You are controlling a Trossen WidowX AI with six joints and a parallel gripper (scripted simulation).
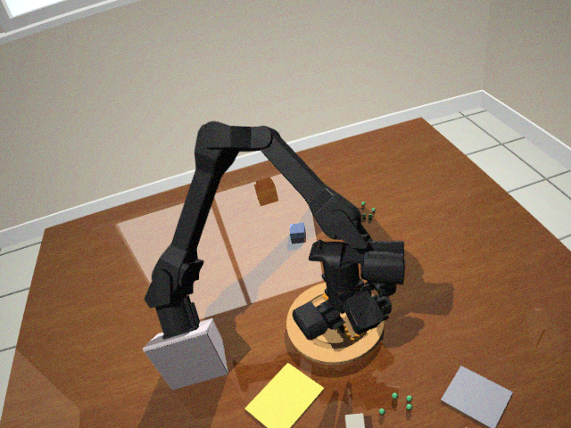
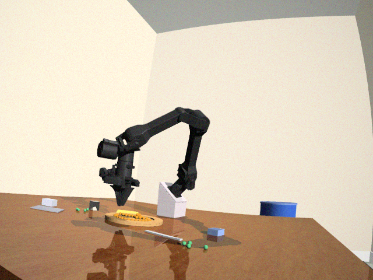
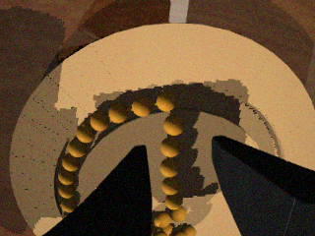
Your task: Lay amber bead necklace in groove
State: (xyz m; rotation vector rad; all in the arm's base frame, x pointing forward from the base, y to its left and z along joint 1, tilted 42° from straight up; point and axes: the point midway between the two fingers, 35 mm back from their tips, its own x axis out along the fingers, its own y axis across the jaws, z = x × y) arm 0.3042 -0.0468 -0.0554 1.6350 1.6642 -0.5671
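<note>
Hovering just above the round bead board (image 3: 276, 92), we are keeping our gripper (image 3: 177, 157) open and pinching nothing. The amber bead necklace (image 3: 169, 151) is lying directly beneath us, one straight run passing between our fingertips across the board's middle, the rest curving along the groove to our left. Only the wrist view is showing this; the top view is hiding it behind the arm.
</note>
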